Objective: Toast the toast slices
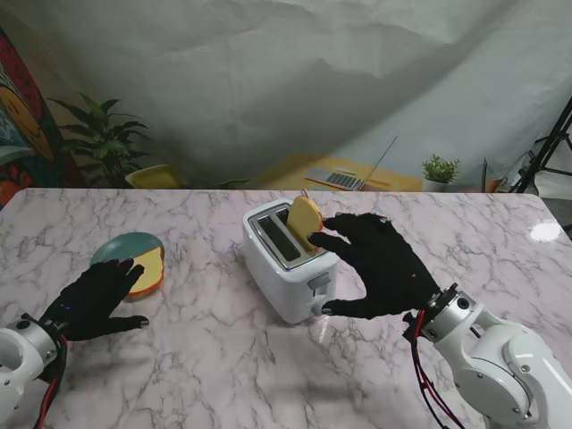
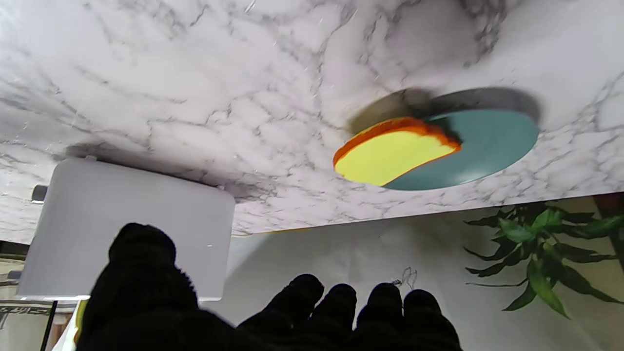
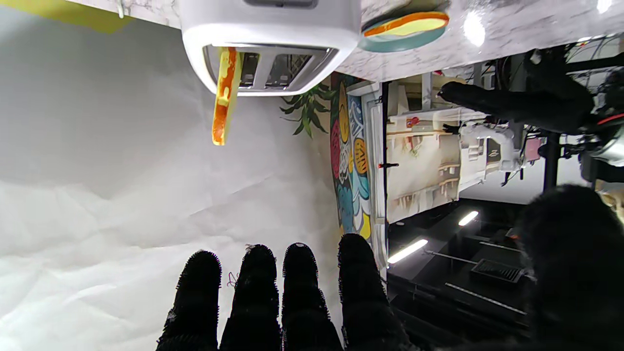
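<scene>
A white two-slot toaster stands mid-table. One toast slice sticks tilted out of its right-hand slot; the other slot looks empty. My right hand hovers just right of the toaster, open, fingers spread toward the slice without touching it, thumb by the front lever. A second slice lies on a teal plate at the left. Nearer to me than that plate, my left hand hovers open above the marble, holding nothing.
The marble table's far edge runs behind the toaster. Beyond it sit a laptop on a yellow surface, a small potted plant, a larger plant at the left and a tripod at the right.
</scene>
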